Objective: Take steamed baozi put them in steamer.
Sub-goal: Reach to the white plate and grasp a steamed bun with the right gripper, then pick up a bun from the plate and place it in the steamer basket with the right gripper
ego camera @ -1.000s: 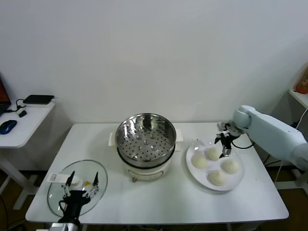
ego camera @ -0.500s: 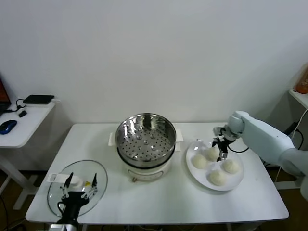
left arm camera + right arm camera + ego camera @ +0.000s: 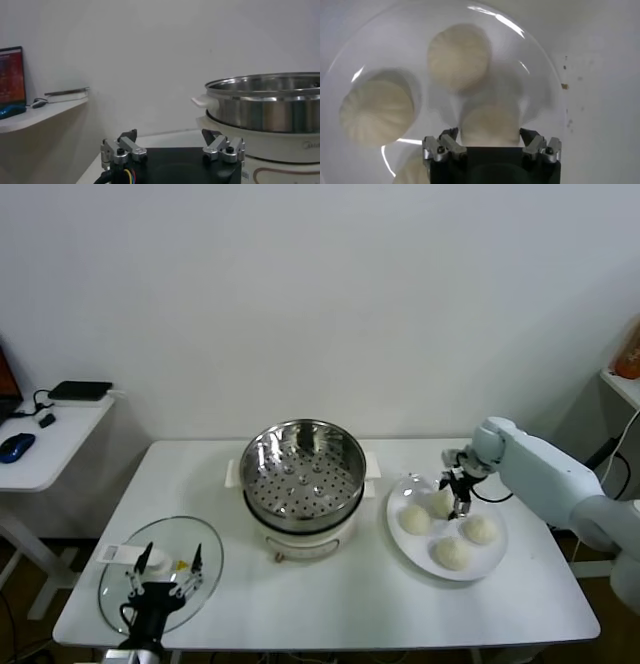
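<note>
The steamer (image 3: 303, 469) stands mid-table, a shiny perforated basket on a white pot, with nothing in it; the left wrist view shows its side (image 3: 265, 100). Several off-white baozi lie on a white plate (image 3: 487, 564) to its right. My right gripper (image 3: 458, 506) is down over the far baozi (image 3: 438, 502). In the right wrist view this baozi (image 3: 490, 122) sits between the open fingers of the right gripper (image 3: 489, 134), which stand close to its sides. Three more baozi (image 3: 459, 56) (image 3: 376, 111) lie near it. My left gripper (image 3: 172, 552) (image 3: 170, 134) rests open at the front left, holding nothing.
A round glass lid (image 3: 190, 534) lies under the left gripper near the table's front left corner. A small side desk (image 3: 50, 449) with a blue mouse (image 3: 17, 446) stands off to the left. The table's right edge runs just past the plate.
My right gripper has shifted a little left and lowered onto the far baozi on the plate. The left arm and the steamer have not moved.
</note>
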